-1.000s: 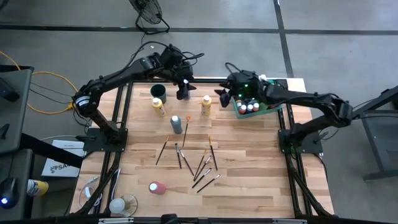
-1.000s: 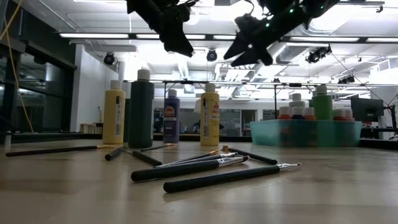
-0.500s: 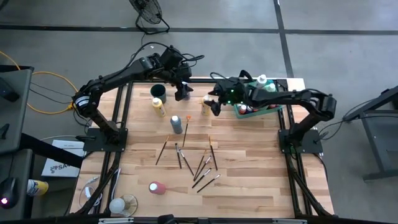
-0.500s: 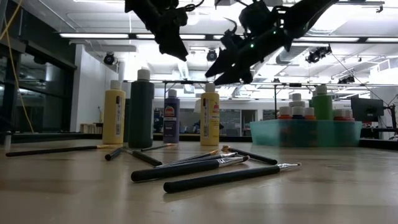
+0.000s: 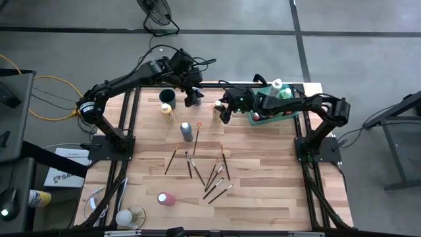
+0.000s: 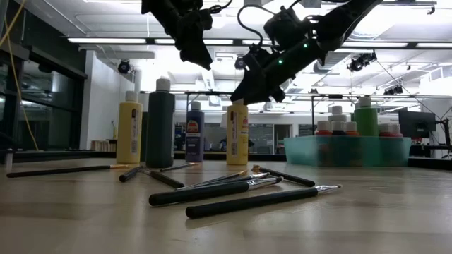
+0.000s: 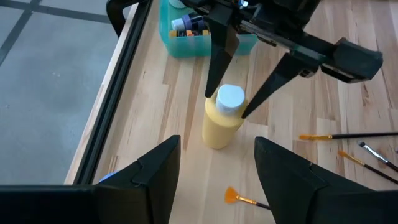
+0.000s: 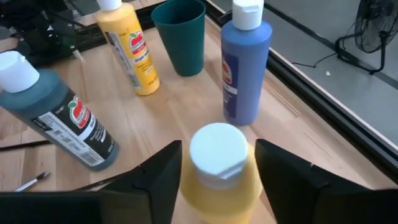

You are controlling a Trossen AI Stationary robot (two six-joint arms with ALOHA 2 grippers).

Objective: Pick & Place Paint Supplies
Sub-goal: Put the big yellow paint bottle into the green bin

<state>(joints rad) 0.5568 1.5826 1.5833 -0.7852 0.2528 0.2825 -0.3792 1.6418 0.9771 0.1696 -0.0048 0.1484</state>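
Observation:
A yellow paint bottle (image 5: 218,110) with a white cap (image 7: 230,98) stands upright on its base near the table's far edge. My right gripper (image 5: 222,112) is down at it, closing on its top, which also shows in the low view (image 6: 239,134). My left gripper (image 5: 192,99) hangs open and empty in the air just left of it, high above the bottles (image 6: 192,42). Several dark-handled paintbrushes (image 5: 209,174) lie flat mid-table. A pink bottle (image 5: 166,198) stands upright near the front. My right gripper has the yellow bottle between its two fingers (image 7: 219,59), at the shoulder (image 8: 249,186) just under the white cap. The fingers slant down from the table's right side. The bottle stands upright with its base on the table.
A second yellow bottle (image 5: 168,112), a dark green bottle (image 5: 187,131), a blue bottle (image 8: 245,68) and a dark cup (image 5: 167,96) stand left of the first one. The green tray (image 5: 271,113) with several small bottles sits at the far right.
My right gripper has left the space over the green tray, gone toward the table's left edge and come down onto the top of the yellow bottle. The bottle has stayed standing where it was.

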